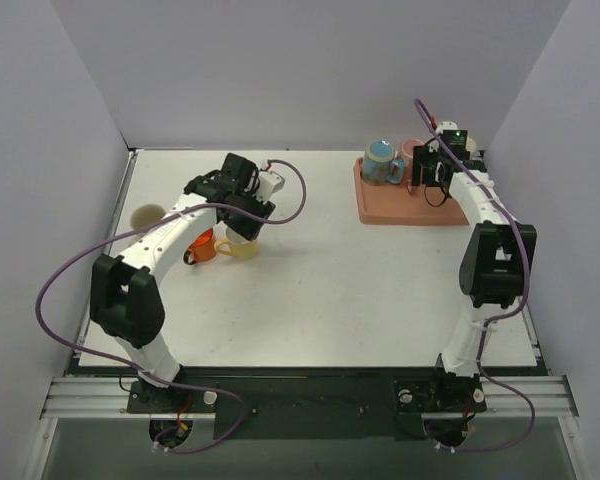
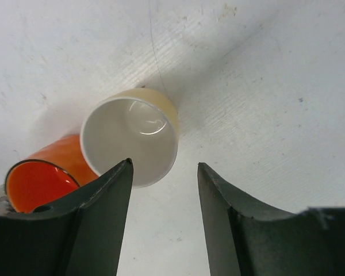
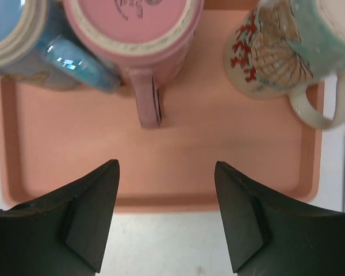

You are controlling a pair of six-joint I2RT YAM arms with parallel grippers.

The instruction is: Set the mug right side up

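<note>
Right wrist view: dark printed marks, a small round sign and a curved line of lettering, are carried on the upturned base of the pink mug (image 3: 132, 34). The print is cut by the upper edge of the frame and is blurred, so no word or number can be read. The red and teal pattern on the patterned mug (image 3: 270, 57) is ornament, not script. Nothing legible is found in the other two views.

White table (image 1: 330, 300), pale lilac walls (image 1: 310, 70)
</note>
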